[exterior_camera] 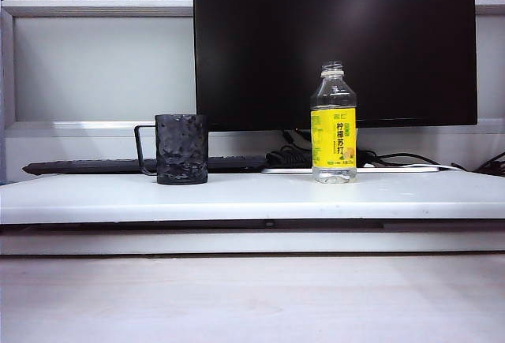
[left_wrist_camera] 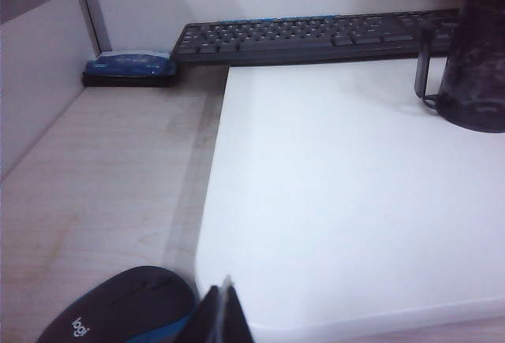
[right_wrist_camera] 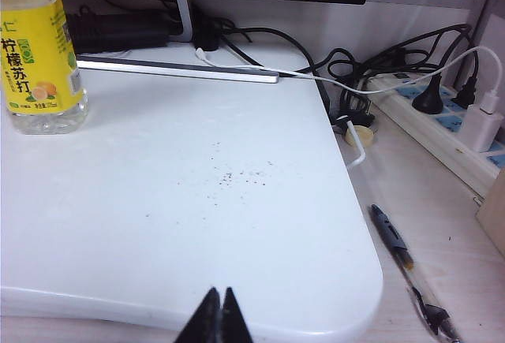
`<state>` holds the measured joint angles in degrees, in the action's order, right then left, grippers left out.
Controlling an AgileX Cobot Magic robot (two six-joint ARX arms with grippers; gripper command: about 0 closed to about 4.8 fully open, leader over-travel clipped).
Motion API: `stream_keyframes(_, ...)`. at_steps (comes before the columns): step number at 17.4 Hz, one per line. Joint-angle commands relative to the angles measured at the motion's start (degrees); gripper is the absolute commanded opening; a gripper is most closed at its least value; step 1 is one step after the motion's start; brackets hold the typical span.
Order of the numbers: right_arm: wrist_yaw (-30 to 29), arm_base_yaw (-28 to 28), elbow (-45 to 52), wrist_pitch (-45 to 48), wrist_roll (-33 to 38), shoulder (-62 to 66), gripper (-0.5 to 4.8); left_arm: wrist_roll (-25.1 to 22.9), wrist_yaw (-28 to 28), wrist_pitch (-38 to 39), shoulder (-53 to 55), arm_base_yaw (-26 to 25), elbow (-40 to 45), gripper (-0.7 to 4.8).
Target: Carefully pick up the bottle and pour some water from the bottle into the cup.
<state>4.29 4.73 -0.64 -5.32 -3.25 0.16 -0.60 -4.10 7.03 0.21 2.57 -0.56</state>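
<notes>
Item: uncapped bottle [exterior_camera: 333, 123] and cup [exterior_camera: 181, 150] stood well apart on white worktop [exterior_camera: 252, 197]; nothing grasped.
Bottle lay at cup's three o'clock. Left fingers [left_wrist_camera: 225, 315] and right fingers [right_wrist_camera: 217, 315] were pressed together, empty, at the near edge. Risk: a squeeze or knock would likely spill water [exterior_camera: 334, 174].

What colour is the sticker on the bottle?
Bright yellow on the bottle, clearest in the exterior view.

The cup [exterior_camera: 181, 149] and the bottle [exterior_camera: 333, 123] are stood upright on the raised board [exterior_camera: 252, 195], well apart, cup left, bottle right. A keyboard [left_wrist_camera: 316, 37] is laid behind the cup. The left gripper [left_wrist_camera: 222, 311], jaws closed, is held at the board's near edge, a mouse [left_wrist_camera: 118, 307] just beside it. The right gripper [right_wrist_camera: 218, 314], likewise closed, is positioned at the near edge, the bottle well ahead, a pen [right_wrist_camera: 406, 268] lying off to its side.
</notes>
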Motion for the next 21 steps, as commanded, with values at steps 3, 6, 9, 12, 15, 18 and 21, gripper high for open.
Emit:
stream_keyframes(3, 0.1, 0.0, 0.2, 0.8, 0.2, 0.0, 0.08, -0.3, -0.2, -0.7, 0.0, -0.1, 0.0, -0.06)
stream_keyframes(6, 0.1, 0.0, 0.2, 0.9, 0.2, 0.0, 0.09, -0.3, -0.2, -0.7, 0.0, -0.1, 0.0, -0.05)
stream_keyframes(9, -0.3, 0.0, -0.6, 2.9, 0.4, 0.0, 0.47, 0.2, 0.5, -1.6, 0.0, -0.1, 0.0, 0.63)
stream_keyframes(12, -1.4, 0.0, -4.7, 4.2, 3.5, 0.0, 3.23, 5.3, 2.0, -7.5, 0.0, -0.1, -0.3, 2.64)
stream_keyframes(15, -3.6, 0.0, -12.7, 4.2, 3.4, 0.0, 3.66, 10.3, 5.8, -14.2, 0.0, -0.1, -3.2, 3.83)
stream_keyframes(18, -4.3, 0.0, -21.6, 3.8, 1.3, 0.7, 3.92, 10.3, 12.3, -14.3, 0.0, -0.1, -8.9, 4.79)
stream_keyframes(21, -4.4, 0.0, -31.6, 4.2, 1.3, 5.9, 3.91, 10.0, 12.9, -14.4, 0.9, -0.1, -16.9, 4.79)
